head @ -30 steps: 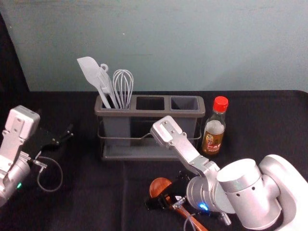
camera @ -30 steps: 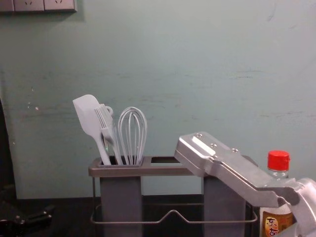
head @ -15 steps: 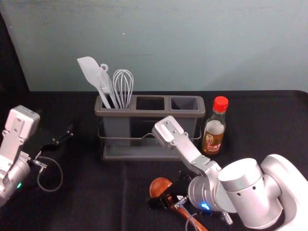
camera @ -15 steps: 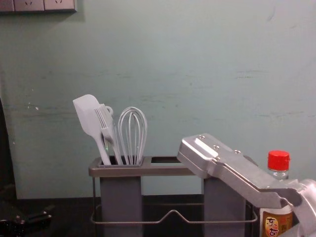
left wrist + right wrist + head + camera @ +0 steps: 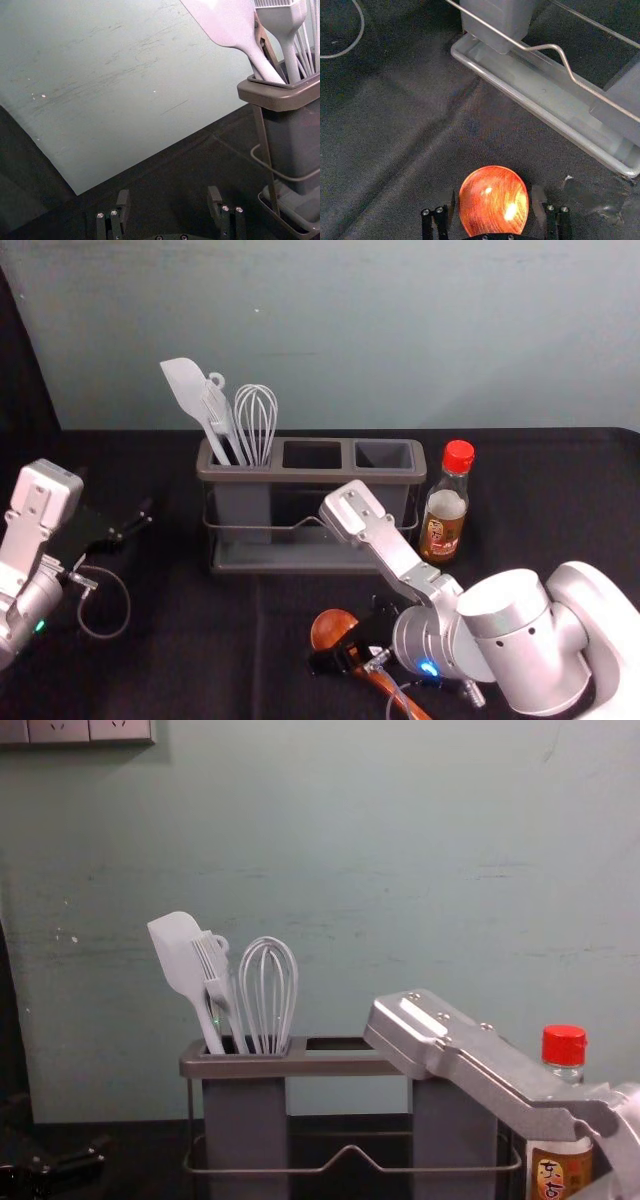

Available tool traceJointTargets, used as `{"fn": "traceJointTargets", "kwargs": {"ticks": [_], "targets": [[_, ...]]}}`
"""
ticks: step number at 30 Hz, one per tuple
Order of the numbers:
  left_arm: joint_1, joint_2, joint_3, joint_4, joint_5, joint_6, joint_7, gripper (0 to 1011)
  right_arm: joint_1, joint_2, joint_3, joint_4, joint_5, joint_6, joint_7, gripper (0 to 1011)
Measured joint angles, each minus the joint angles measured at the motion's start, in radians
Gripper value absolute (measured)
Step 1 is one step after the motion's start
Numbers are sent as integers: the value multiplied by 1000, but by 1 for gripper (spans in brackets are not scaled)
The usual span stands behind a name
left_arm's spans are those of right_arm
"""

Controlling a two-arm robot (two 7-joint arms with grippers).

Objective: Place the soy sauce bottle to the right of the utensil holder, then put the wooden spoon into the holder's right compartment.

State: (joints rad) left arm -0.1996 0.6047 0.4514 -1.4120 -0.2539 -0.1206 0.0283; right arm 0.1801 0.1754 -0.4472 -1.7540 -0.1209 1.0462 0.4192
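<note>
In the head view the soy sauce bottle (image 5: 444, 502) stands upright just right of the utensil holder (image 5: 310, 476), whose right compartment (image 5: 384, 455) is empty. The wooden spoon (image 5: 333, 629) lies on the cloth in front of the holder, its handle running toward the near edge. My right gripper (image 5: 348, 636) is low over the spoon, fingers apart. In the right wrist view the spoon's bowl (image 5: 493, 200) lies between the fingertips of the right gripper (image 5: 494, 206), with a gap on either side. My left gripper (image 5: 130, 526) stays parked at the left, open in its wrist view (image 5: 168, 202).
A white spatula (image 5: 187, 390), a brush and a whisk (image 5: 256, 420) stand in the holder's left compartment. The holder has a wire rail and a bottom tray (image 5: 540, 107). Black cloth (image 5: 200, 640) covers the table, with a wall behind. My right forearm reaches in beside the bottle.
My right arm and gripper have shifted slightly to the right. The spoon, bottle, holder and left arm keep their places.
</note>
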Motion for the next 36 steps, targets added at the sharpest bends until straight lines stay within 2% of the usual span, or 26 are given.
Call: {"fn": "traceJointTargets", "kwargs": {"ticks": [7,18,30,33,36], "targets": [[0,0,0,0,0,0,0,1011,2,-5,-2,5,-18,2,9,840],[0,0,0,0,0,0,0,1011,3,-9,-5,-2,-44,22,28,837],[0,0,0,0,0,0,0,1011,-48,5,15,-148,-72,25,40,837],[0,0,0,0,0,0,0,1012,-75,5,31,-194,-78,-6,33,837],[0,0,0,0,0,0,0,1011,-120,-1,61,-245,-80,-78,15,837]]}}
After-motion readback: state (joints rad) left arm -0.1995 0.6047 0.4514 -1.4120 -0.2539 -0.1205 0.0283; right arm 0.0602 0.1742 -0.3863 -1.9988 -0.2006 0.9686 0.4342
